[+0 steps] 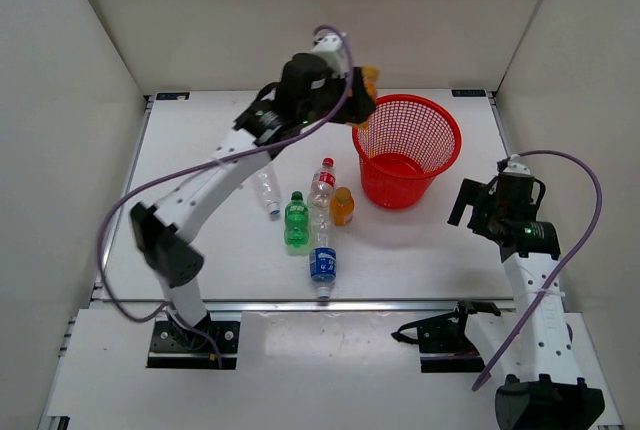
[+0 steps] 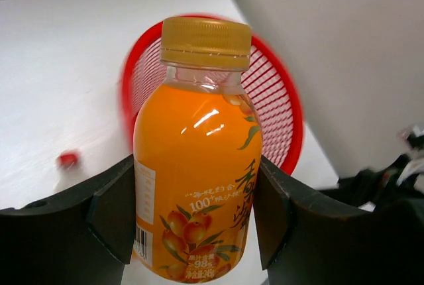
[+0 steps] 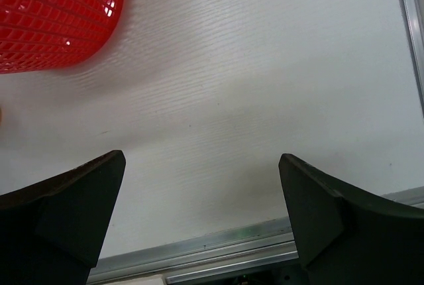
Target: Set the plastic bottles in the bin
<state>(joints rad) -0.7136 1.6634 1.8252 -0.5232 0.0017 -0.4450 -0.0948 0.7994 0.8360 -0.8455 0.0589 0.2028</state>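
A white worktop [image 1: 420, 250] sits boxed in by plain pale walls [image 1: 300, 10] at its left, far and right edges. A metal rail [image 1: 400, 303] runs along its near edge.

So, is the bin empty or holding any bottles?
Empty: the top view shows only bare red floor inside the bin. One orange bottle is clamped in the left tool near its rim, not yet inside.

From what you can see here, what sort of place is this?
Probably a robot test bench: two arms bolted to a white table, plain white walls around it, bottles laid beside a red bin.
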